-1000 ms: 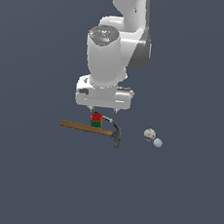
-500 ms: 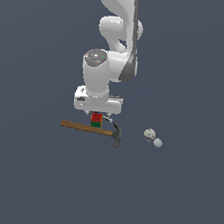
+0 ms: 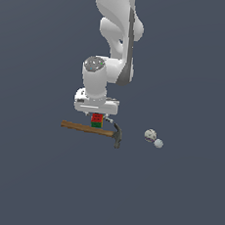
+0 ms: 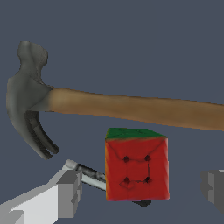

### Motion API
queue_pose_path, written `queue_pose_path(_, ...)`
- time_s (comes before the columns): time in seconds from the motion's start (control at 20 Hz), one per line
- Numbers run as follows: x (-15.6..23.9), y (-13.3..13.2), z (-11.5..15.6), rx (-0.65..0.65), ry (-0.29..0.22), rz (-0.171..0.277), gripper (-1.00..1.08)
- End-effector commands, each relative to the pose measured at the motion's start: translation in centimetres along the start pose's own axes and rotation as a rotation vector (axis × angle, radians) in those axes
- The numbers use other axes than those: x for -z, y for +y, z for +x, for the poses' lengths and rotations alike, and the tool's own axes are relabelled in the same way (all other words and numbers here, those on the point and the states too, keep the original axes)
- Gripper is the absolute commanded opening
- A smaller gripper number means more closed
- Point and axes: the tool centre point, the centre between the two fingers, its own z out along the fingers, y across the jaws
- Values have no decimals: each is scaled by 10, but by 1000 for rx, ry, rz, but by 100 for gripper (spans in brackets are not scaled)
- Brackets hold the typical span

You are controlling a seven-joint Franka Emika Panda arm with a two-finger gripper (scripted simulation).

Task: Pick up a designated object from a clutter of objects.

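Cube beside hammer handle, marker seemingly beneath it, balls (two) on the exterior view's right

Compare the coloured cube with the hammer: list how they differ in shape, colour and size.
The cube is compact and boxy; the hammer is long and slender. The cube shows a bright red face with a green top; the hammer has a brown wooden handle and a dull grey claw head. The cube is far shorter than the hammer's length. Both rest on the same dark surface, close beside each other.
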Motion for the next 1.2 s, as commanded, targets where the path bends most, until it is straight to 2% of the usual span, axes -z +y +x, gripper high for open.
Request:
queue_pose_path(0.0,-4,2,-3,-1,2,-1,100)
queue_pose_path(0.4,-9,2,-4,-2,1,-1,100)
queue_pose_path(1.15,-55,2,-5,-2,2,-1,100)
